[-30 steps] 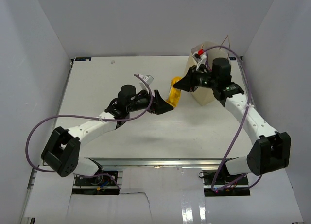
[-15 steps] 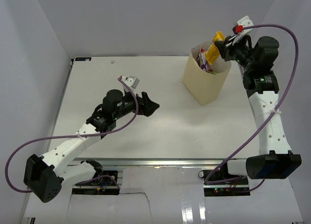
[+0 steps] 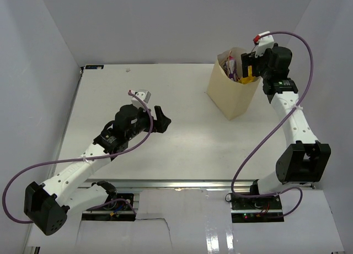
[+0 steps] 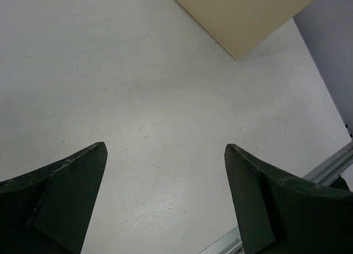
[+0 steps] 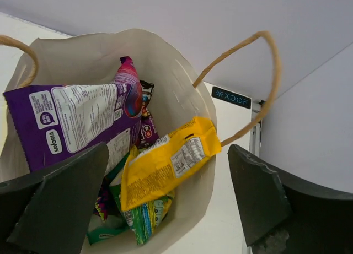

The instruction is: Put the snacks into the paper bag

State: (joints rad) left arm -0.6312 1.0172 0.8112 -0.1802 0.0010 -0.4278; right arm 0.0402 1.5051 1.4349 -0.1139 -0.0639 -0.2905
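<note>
The tan paper bag (image 3: 234, 97) stands upright at the back right of the table. My right gripper (image 3: 249, 62) hovers open just above its mouth. In the right wrist view my right gripper (image 5: 168, 149) has its jaws wide apart and touches nothing. Below them, inside the paper bag (image 5: 182, 94), lie the snacks: a yellow packet (image 5: 165, 166) on top, a purple packet (image 5: 71, 122) and a green pack (image 5: 140, 221). My left gripper (image 3: 162, 119) is open over bare table at mid-left, with nothing between its fingers (image 4: 71, 188). The bag's side (image 4: 242, 17) shows beyond them.
The bag's loop handles (image 5: 265, 72) stand up on either side of its mouth. White enclosure walls (image 3: 49, 55) close in the table on the left, the back and the right. A metal rail (image 4: 331, 160) runs along the table's near edge.
My right gripper, shut on the yellow packet a second ago, carried it from mid-air beside my left gripper to over the bag and has opened; the packet now lies inside. My left arm has drawn back to the left.
</note>
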